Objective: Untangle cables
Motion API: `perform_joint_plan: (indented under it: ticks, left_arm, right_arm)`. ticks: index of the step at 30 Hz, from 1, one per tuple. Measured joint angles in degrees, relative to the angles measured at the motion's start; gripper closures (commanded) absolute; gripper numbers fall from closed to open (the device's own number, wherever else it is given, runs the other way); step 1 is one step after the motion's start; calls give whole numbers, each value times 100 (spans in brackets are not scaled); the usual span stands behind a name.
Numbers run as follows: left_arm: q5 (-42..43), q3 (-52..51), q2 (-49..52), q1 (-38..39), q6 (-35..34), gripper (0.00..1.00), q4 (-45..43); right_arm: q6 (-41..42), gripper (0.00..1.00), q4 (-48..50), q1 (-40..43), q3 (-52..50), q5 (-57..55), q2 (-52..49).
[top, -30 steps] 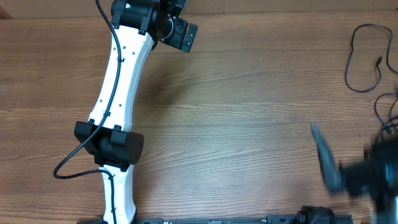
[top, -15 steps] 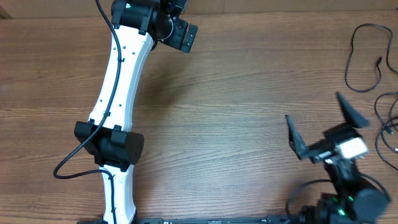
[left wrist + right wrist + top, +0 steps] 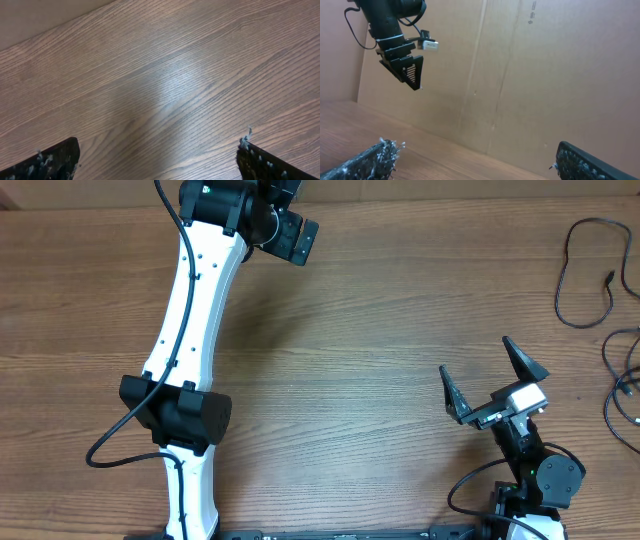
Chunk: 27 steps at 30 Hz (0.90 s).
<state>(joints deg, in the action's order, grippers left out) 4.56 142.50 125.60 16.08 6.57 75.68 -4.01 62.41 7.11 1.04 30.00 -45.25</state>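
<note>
The right gripper (image 3: pixel 487 380) hangs near the table's (image 3: pixel 380 330) front edge, jaws spread wide and holding nothing. The left gripper (image 3: pixel 159 150) is likewise spread, over bare wood. The cables (image 3: pixel 559 285) lie at the table's right edge, well apart from both. One open loop runs lengthwise front to back, and the other strands run off the picture.

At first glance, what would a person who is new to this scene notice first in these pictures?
The long white left arm stretches up the left side of the wooden table. The right gripper stands wide open and empty at the lower right. The thin black cables lie in loose loops at the far right edge, apart from both grippers.
</note>
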Motion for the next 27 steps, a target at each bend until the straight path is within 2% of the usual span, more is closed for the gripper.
perform_joint_plan:
  ticks: [7, 11, 16, 21, 24, 27]
  left_arm:
    - [0, 0, 0, 0, 0, 0, -33]
    - [0, 0, 0, 0, 0, 0, -33]
    - [0, 0, 0, 0, -2, 0, -31]
    - [26, 0, 0, 0, 0, 0, -46]
    - [146, 0, 0, 0, 0, 0, -114]
    - [251, 0, 0, 0, 0, 0, -92]
  right_arm:
    - [2, 0, 13, 2, 0, 0, -13]
    - [7, 0, -315, 0, 0, 2, -13]
    - [33, 0, -1475, 0, 0, -9, -26]
    - [39, 0, -3060, 0, 0, -155, -39]
    - [55, 0, -3840, -7, 0, -1084, -39]
    - [61, 0, -4658, -2, 0, -2474, -37]
